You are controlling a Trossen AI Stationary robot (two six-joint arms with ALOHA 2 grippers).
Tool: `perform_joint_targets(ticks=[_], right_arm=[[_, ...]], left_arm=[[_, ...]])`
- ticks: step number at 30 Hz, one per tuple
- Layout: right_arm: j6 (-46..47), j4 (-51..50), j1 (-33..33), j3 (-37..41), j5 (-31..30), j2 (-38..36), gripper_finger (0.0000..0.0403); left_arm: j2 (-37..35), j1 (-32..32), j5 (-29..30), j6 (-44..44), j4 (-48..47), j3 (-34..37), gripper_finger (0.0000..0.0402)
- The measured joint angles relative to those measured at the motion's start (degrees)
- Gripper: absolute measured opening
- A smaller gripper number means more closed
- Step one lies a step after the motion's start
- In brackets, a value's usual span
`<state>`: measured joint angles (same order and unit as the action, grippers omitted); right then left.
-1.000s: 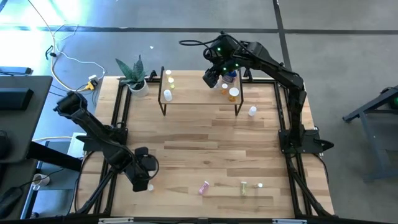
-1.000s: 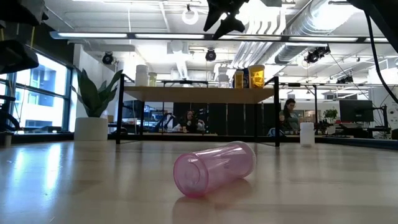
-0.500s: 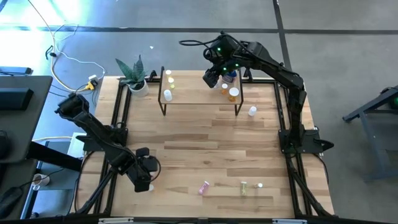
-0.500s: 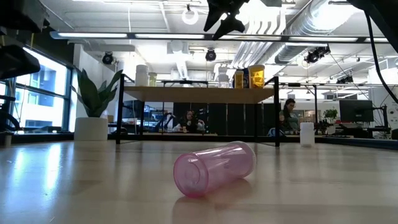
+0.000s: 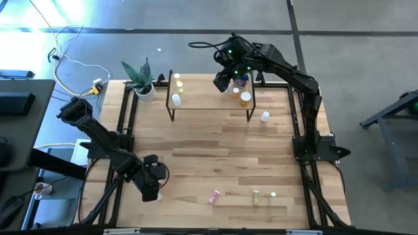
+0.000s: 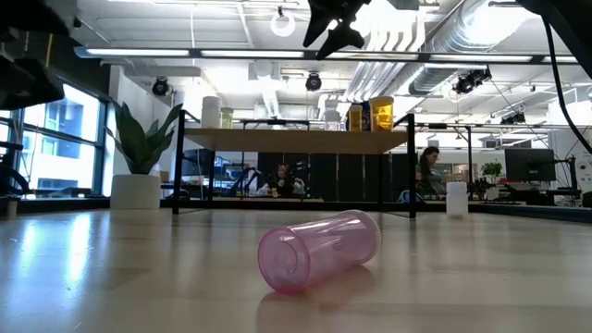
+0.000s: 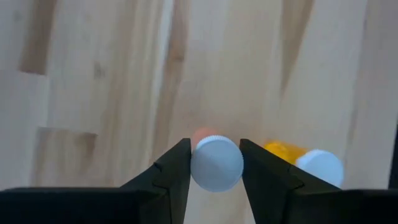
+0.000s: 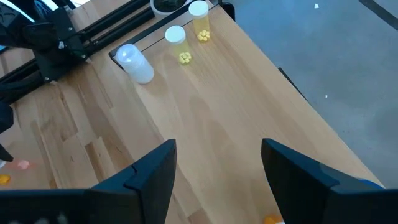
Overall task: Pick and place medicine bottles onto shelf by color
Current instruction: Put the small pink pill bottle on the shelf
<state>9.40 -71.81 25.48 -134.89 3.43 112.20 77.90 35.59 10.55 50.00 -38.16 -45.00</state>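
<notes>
Taking the shelf as the landmark, a pale wooden board on thin black legs near the far edge of the table; well off to its near-left, by the table's near corner, the left gripper points down at the planks; its two dark, wedge-shaped fingers press on either side of a small round white cap, clamped on a pill bottle whose orange body just peeps out behind the cap; right beside it stands a second bottle, amber with a white lid. At the shelf's far-left end sits a white plant pot with stiff, pointed green leaves. On the left part of the shelf stand three little bottles, two clear ones with yellow pills and white lids, and one all-white, rounded one. In front of the shelf, towards the near edge, a translucent pink bottle lies on its side, a smooth cylinder with its closed base showing; to its right lies a yellow-green bottle and then a tiny white one. Over the shelf's right end the right gripper hangs above the board, its blocky dark fingers standing wide apart with nothing between them; under and beside it are orange bottles and a blue one. Just right of the shelf, a white bottle stands on the table.
</notes>
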Motion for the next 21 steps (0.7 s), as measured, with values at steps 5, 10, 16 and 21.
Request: perform_joint_targets(ticks=[5, 10, 16, 21], right_arm=[[-0.87, -0.01, 0.88, 0.00, -0.40, 0.00, 0.0226], [-2.08, -0.21, 1.99, 0.00, -0.40, 0.00, 0.0226], [-3.45, -0.81, 3.40, 0.00, -0.40, 0.00, 0.0226], [-4.82, -0.91, 4.49, 0.00, -0.41, -0.02, 0.0226]], left_arm=[[-3.17, -4.76, -0.05, -5.24, -2.26, -1.66, 0.0124], [-7.33, -11.68, -0.04, -11.02, -2.79, -3.09, 0.0119], [-12.15, -20.60, -0.07, -18.93, -3.28, -5.74, 0.0118], [-14.43, -28.85, 0.22, -26.94, -5.87, -9.74, 0.0118]])
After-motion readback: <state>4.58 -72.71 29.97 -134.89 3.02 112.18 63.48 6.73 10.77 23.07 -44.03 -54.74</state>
